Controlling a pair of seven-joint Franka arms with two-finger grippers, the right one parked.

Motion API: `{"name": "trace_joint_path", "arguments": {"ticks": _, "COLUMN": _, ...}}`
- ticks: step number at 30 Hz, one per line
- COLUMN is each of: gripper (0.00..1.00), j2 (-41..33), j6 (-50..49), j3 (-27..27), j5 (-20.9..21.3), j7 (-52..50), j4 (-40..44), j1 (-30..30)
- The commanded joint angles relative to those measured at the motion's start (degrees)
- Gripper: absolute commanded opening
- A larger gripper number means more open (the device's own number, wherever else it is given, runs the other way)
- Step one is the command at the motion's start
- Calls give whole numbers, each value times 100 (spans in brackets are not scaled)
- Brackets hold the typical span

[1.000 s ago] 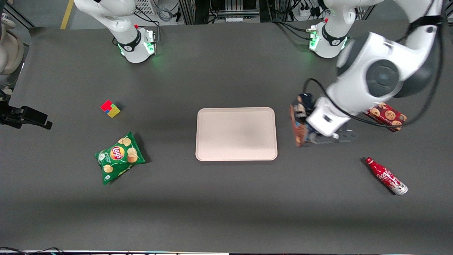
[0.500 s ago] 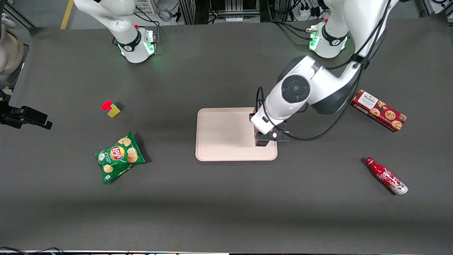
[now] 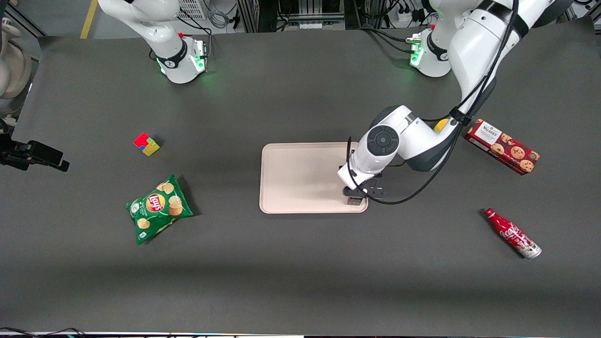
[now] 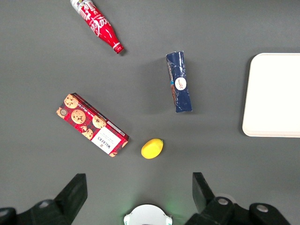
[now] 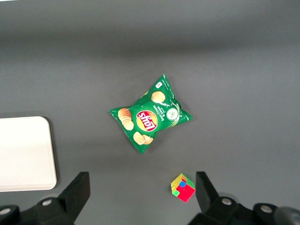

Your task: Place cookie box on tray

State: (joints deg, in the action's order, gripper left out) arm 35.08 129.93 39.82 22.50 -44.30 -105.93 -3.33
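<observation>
Over near corner of pale pink rectangular tray (image 3: 300,178), toward working arm's end: left gripper (image 3: 357,197) low; hold on navy-blue cookie box (image 4: 179,82) cannot tell. Risk: release so close to rim, box tips onto desk (image 3: 281,263).

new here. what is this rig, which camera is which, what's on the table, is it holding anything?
Two white Franka robot arms are bolted to a dark grey table; only one works. One picture looks down from the front; the other two come from cameras on the arms' wrists.

The working arm's gripper is low over a corner of the large pale pink rectangular tray. Something small and dark shows under it, but whether anything is held I cannot tell. Oddly, the working arm's wrist view shows the small dark navy cookie box lying flat on the table beside the tray.

Also on the table: a long red chocolate-chip cookie box, a red cola bottle on its side, a yellow lemon, a green crisp bag and a colourful puzzle cube.
</observation>
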Motion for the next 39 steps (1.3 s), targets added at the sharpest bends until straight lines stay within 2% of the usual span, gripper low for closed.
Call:
{"name": "trace_joint_path", "arguments": {"ticks": 1, "gripper": 100, "j2": -465, "j6": -721, "j3": 44, "j5": 1, "j7": -219, "j4": 116, "j1": -107}}
{"name": "trace_joint_path", "arguments": {"ticks": 7, "gripper": 100, "j2": -1125, "j6": -2706, "j3": -9, "j5": -974, "j7": -158, "j4": 1081, "j1": -151}}
{"name": "trace_joint_path", "arguments": {"ticks": 13, "gripper": 100, "j2": -1661, "j6": -4746, "j3": -237, "j5": -1090, "j7": -44, "j4": 2172, "j1": -159}}
{"name": "trace_joint_path", "arguments": {"ticks": 17, "gripper": 100, "j2": -2030, "j6": -5451, "j3": -614, "j5": -1221, "j7": 404, "j4": 2630, "j1": -186}}
{"name": "trace_joint_path", "arguments": {"ticks": 20, "gripper": 100, "j2": -2486, "j6": -5689, "j3": -1149, "j5": -1484, "j7": 1158, "j4": 2639, "j1": -195}}
{"name": "trace_joint_path", "arguments": {"ticks": 24, "gripper": 100, "j2": -3058, "j6": -5874, "j3": -2055, "j5": -1880, "j7": 2344, "j4": 2429, "j1": -186}}
{"name": "trace_joint_path", "arguments": {"ticks": 29, "gripper": 100, "j2": -3673, "j6": -5655, "j3": -2776, "j5": -1881, "j7": 3505, "j4": 1674, "j1": -195}}
{"name": "trace_joint_path", "arguments": {"ticks": 34, "gripper": 100, "j2": -4490, "j6": -4629, "j3": -3243, "j5": -1951, "j7": 4078, "j4": 287, "j1": -195}}
{"name": "trace_joint_path", "arguments": {"ticks": 39, "gripper": 100, "j2": -5019, "j6": -3704, "j3": -3366, "j5": -2153, "j7": 4088, "j4": -779, "j1": -195}}
